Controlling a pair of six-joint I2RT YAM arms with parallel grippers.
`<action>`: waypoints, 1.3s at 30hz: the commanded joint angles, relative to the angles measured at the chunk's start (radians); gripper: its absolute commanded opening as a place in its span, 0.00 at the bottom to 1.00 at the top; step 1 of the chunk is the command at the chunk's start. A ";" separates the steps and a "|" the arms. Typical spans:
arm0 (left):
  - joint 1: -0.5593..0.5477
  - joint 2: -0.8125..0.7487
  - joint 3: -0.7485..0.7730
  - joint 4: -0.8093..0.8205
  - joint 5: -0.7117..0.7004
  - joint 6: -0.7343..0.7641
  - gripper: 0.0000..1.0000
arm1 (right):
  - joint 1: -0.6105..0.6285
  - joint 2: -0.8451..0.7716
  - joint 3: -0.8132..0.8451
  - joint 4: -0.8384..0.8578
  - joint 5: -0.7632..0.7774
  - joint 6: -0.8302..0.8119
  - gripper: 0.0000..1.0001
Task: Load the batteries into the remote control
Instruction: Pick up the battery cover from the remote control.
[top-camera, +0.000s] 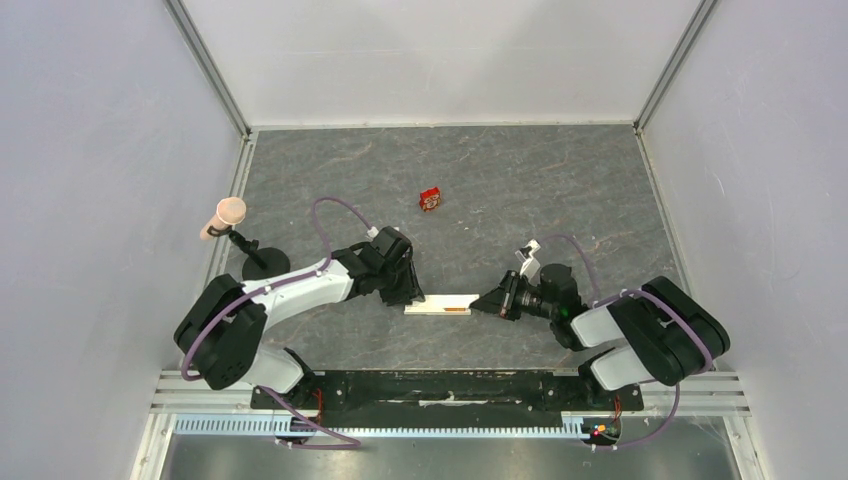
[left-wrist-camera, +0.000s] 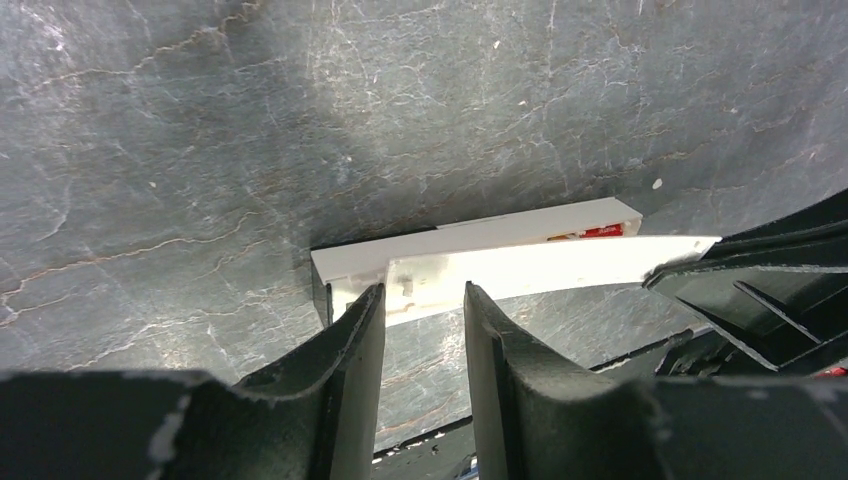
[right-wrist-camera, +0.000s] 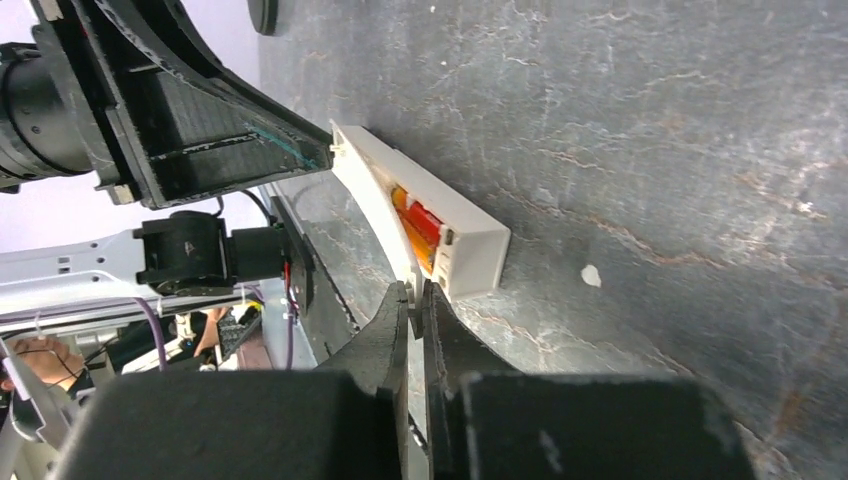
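right wrist: gripper pinching cover (closed)

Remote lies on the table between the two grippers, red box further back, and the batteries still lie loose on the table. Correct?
No. The batteries are not loose: they sit in the recess of the remote, as the right wrist view shows. The remote does lie between the left gripper and right gripper, red box further back.
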 joint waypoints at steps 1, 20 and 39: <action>-0.005 -0.045 0.020 0.007 -0.014 0.014 0.41 | 0.002 -0.015 0.004 0.072 -0.004 0.008 0.00; -0.002 -0.187 0.276 -0.162 -0.067 -0.045 0.64 | 0.080 -0.461 0.299 -0.551 0.238 -0.501 0.00; 0.008 -0.040 0.470 -0.243 -0.113 -0.269 0.68 | 0.292 -0.746 0.335 -0.573 0.290 -1.250 0.00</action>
